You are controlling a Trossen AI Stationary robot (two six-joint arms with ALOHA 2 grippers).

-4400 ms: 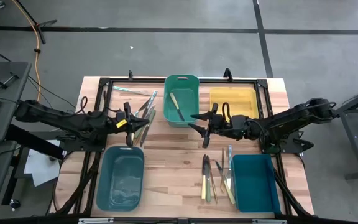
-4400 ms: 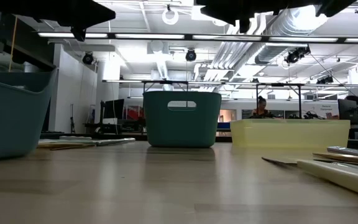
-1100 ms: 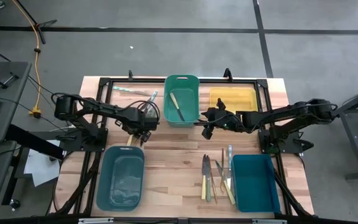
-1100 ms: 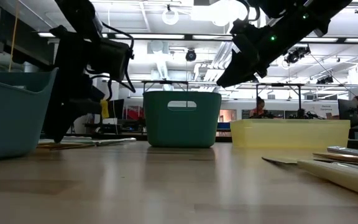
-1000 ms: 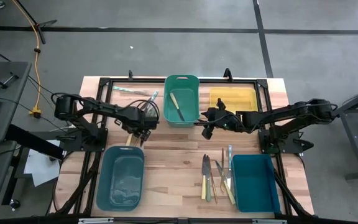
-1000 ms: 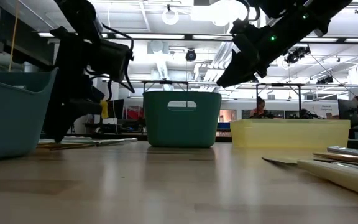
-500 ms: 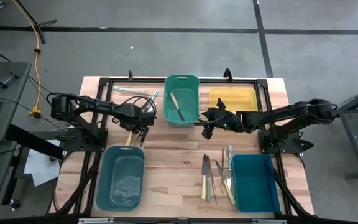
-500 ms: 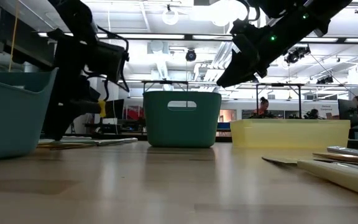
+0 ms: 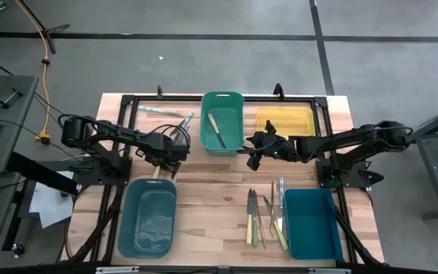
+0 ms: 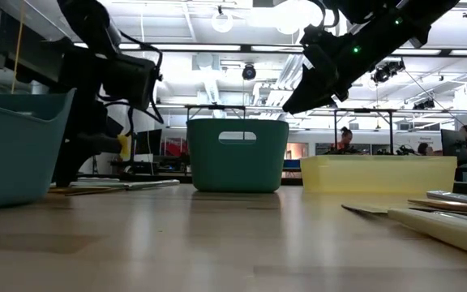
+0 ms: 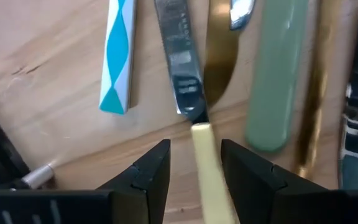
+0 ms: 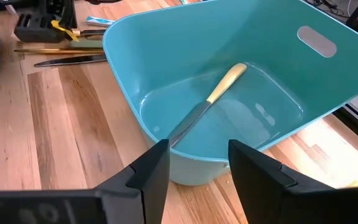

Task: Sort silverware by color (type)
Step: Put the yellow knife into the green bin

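Left tool (image 9: 175, 154) shifted lower over scattered silverware (image 9: 181, 131), jaws apart, right tool (image 9: 251, 160) parted, wood table (image 9: 211, 198).

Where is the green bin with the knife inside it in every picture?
High view: the green plastic bin sits at the table's far edge, middle, with a pale-handled knife inside.
Low view: the bin stands in the centre background; the knife is hidden.
Left wrist view: not in it.
Right wrist view: the bin fills the middle, knife inside.
Shared landmark: the bin's oval handle slot.
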